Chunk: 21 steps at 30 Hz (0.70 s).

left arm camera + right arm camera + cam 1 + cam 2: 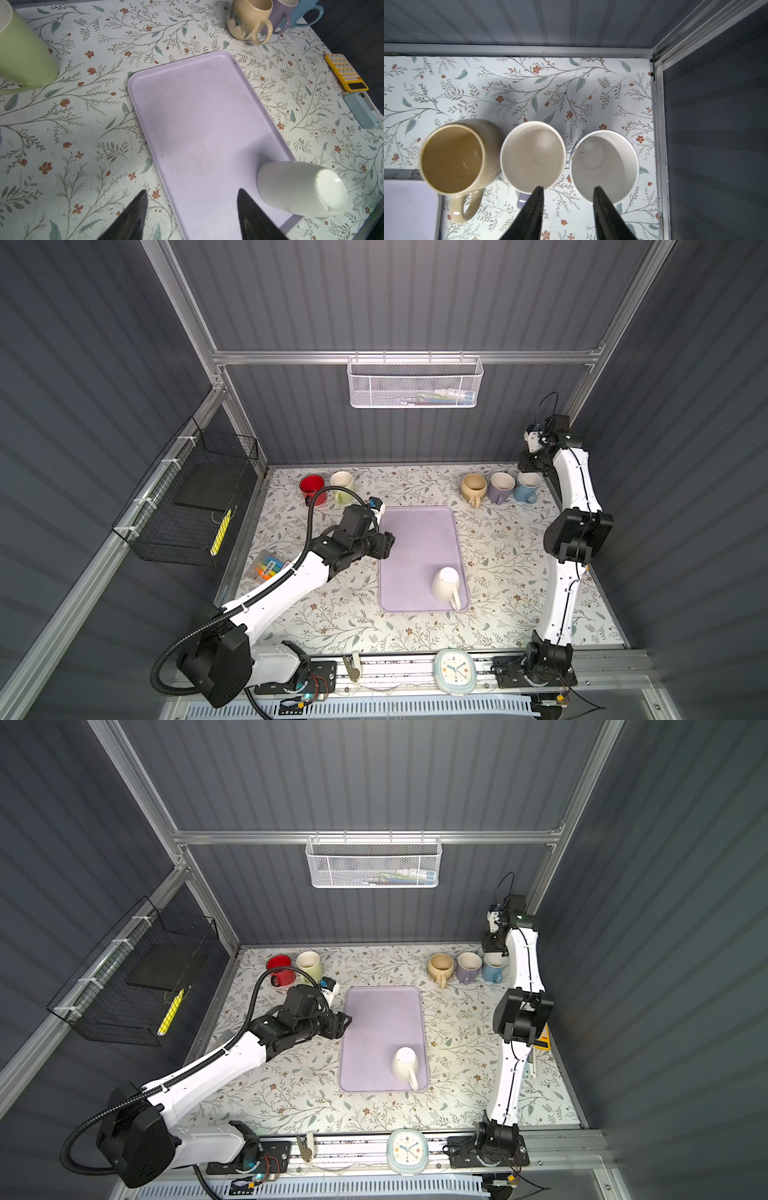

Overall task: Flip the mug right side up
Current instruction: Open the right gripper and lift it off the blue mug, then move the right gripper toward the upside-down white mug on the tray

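Top views both show the white mug [444,587] standing mouth-down in the near right corner of the lavender tray [411,531]. Its flat base faces up and its handle points toward the tray's near rim. Nothing touches it.

The left gripper [384,546] hangs over the tray's left rim, about halfway along and well apart from the mug. From the left wrist camera its black fingers [137,207] are spread wide, with only tray and floral tabletop [83,124] showing between them. The mug lies off to one side.

The right gripper [527,464] is up in the far right corner, raised above a row of three upright mugs: a tan mug [473,485], a purple mug [500,486] and a blue mug [527,486]. From the right wrist camera its jaws stand parted and empty, the tips hovering over the gap between the purple and blue mugs.

A red mug [311,484] and a pale green mug [341,481] stand upright at the far left.
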Each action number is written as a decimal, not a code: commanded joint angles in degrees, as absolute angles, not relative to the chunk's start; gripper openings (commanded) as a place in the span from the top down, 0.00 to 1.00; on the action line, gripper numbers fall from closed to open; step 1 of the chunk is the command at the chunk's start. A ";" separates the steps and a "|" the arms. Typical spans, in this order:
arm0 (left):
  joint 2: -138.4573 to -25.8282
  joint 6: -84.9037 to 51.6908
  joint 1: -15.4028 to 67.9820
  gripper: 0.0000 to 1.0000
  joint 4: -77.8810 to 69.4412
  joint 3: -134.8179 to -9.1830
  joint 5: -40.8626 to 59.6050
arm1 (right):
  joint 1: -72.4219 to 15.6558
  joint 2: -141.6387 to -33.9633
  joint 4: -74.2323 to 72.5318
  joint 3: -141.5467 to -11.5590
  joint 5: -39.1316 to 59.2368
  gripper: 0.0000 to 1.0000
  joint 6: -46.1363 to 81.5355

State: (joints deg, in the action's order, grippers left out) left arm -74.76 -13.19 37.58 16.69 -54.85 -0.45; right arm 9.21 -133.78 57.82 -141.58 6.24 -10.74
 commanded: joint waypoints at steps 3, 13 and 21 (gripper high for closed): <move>-74.58 -9.08 37.97 0.31 16.95 -57.05 0.80 | 5.71 -126.39 55.82 -135.17 7.49 0.56 -9.59; -75.80 -3.34 34.66 0.29 18.29 -60.96 3.71 | -0.18 -112.94 49.75 -116.59 5.00 0.53 -7.42; -79.40 -0.98 31.89 0.28 16.58 -63.32 7.56 | -5.61 -96.47 38.46 -89.37 1.62 0.52 -3.36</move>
State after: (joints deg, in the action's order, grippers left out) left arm -78.24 -3.11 32.77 17.28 -61.41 4.73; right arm -4.19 -100.44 43.03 -94.30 4.10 -5.96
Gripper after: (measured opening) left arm 0.718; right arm 0.477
